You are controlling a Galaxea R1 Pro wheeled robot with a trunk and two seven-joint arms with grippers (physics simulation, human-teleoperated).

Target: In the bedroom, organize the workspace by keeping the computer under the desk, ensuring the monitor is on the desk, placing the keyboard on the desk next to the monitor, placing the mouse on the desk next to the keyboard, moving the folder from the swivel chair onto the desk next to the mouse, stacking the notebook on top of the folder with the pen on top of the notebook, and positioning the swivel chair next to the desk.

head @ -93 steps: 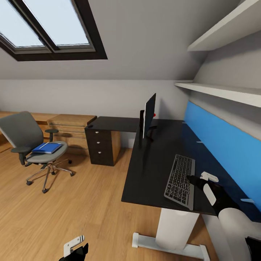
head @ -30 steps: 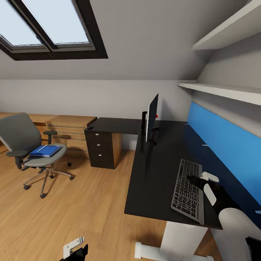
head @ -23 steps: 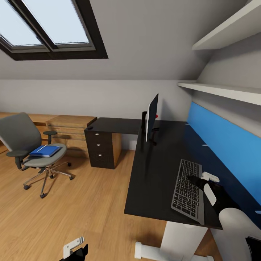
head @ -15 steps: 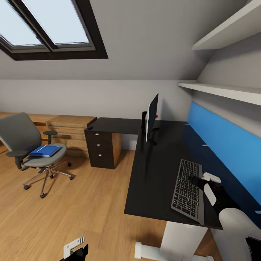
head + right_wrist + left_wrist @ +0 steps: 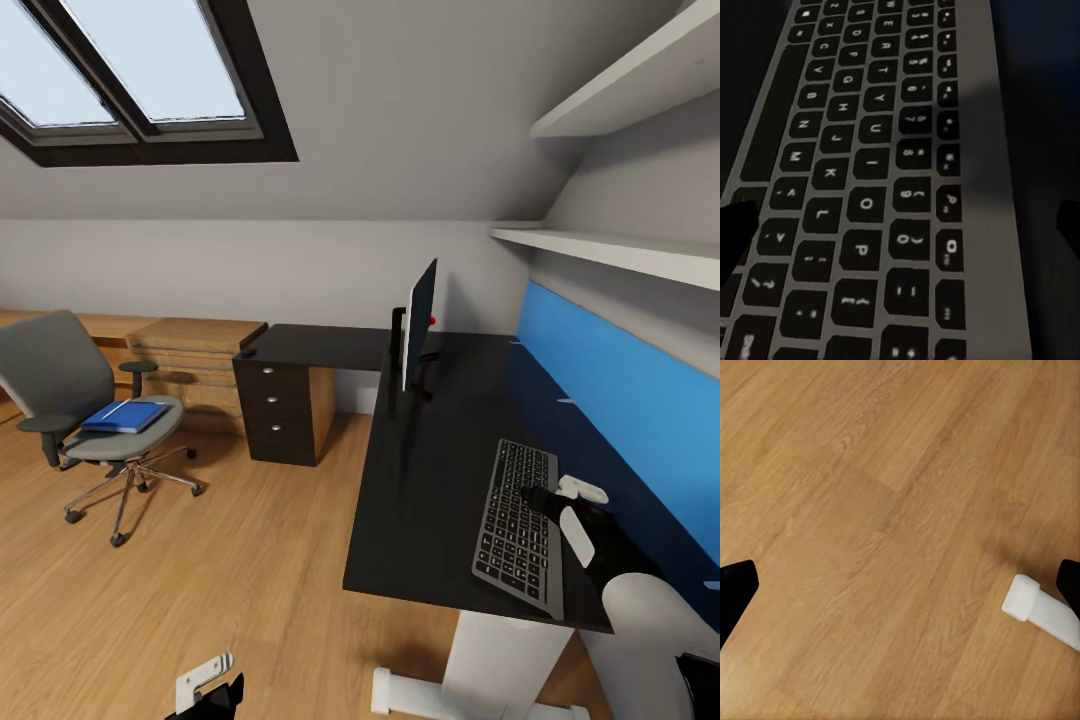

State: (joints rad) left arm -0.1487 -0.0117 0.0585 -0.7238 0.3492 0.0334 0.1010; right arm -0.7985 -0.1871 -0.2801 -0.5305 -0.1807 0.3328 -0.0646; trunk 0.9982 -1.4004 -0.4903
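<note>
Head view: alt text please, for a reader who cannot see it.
The right tool hovers over the keyboard on the black desk, near the monitor. A blue folder lies on the swivel chair across the wooden floor.

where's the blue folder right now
In the head view the folder lies flat on the swivel chair seat at the left, out on the wooden floor, apart from the desk.

Blue folder (image 5: 125, 414), black desk (image 5: 430, 480)
</note>
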